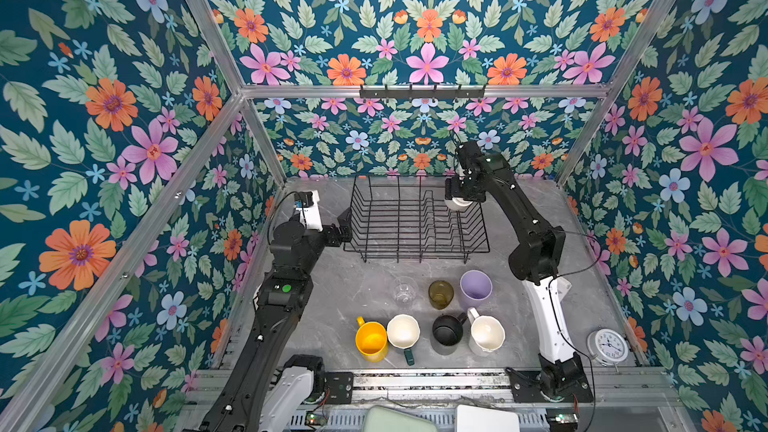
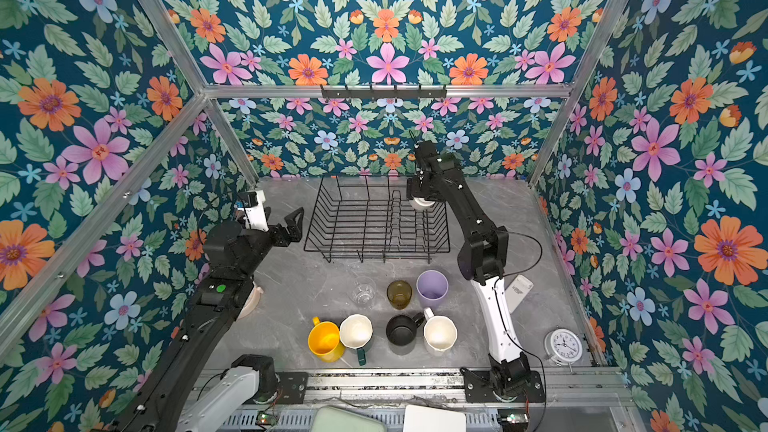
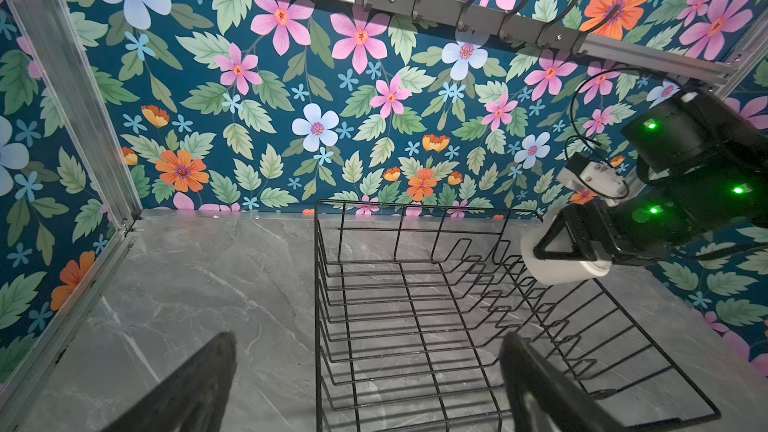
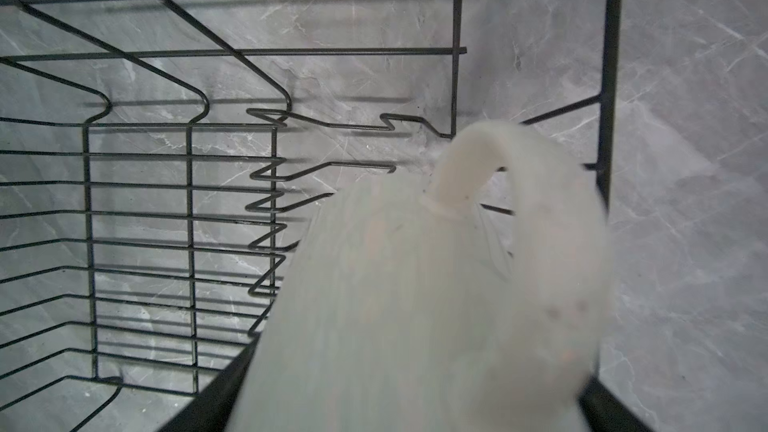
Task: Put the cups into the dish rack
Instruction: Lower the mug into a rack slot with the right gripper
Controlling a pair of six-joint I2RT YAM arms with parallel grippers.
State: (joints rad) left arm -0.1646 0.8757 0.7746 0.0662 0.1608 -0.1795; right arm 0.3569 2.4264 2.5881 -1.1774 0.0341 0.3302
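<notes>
One mug over the rack (image 1: 415,250), seven cups in front of it.
The held mug (image 1: 457,203) is white and tipped on its side above the black wire rack's far right corner. On the table before the rack, upright and mouths up, stand a clear glass (image 1: 404,290), amber glass (image 1: 440,293) and lilac tumbler (image 1: 476,288). Nearer is a row of yellow mug (image 1: 371,340), green-handled white mug (image 1: 403,332), black mug (image 1: 447,329) and white mug (image 1: 486,334).

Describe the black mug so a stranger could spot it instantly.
Find the wire dish rack on the grey table. Of the four mugs lined up nearest the camera, the black mug is third from the left. It is the only dark one, between the green-handled mug and the white mug.
</notes>
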